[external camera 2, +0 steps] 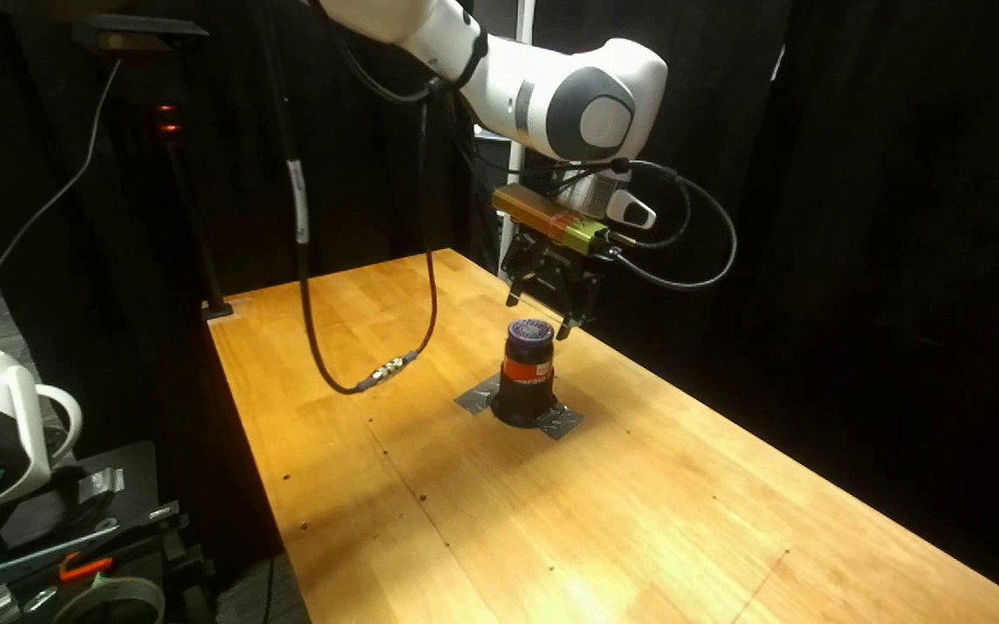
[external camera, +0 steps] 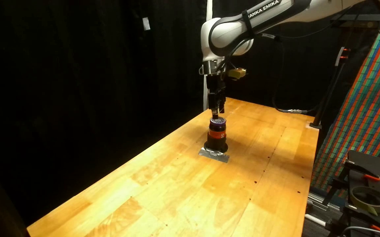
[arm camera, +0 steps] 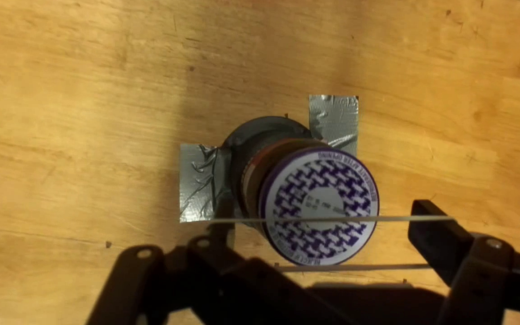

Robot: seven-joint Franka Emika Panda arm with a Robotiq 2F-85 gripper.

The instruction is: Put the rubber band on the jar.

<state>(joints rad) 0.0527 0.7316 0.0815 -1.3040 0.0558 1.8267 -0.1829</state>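
1. Black curtains (external camera: 94, 82) hang behind a wooden surface (external camera: 183, 204), where the jar (external camera 2: 528, 366) stands upright in a black base (external camera 2: 523, 406); silver tape (arm camera: 334, 118) runs from that base onto the surface beside the jar.
2. My claw (arm camera: 323, 217) is above the jar, its fingers (arm camera: 435, 234) spread well apart, with the rubber band (arm camera: 332, 219) stretched around them.
3. In the wrist view one strand crosses over the jar's lid (arm camera: 320, 203) and the other runs just past its rim, so to me the loop does not look centred on the jar.
4. I judge the band light, soft and springy; stretched like this, it could roll off or snap. Best to hold it from inside, near the tips, evenly taut.
5. The jar looks hard and smooth, probably glass and fairly slippery. Its taped base should keep it from sliding, so I need not grip it: shift the loop over the jar's middle, lower it around, then ease the band off my fingers.
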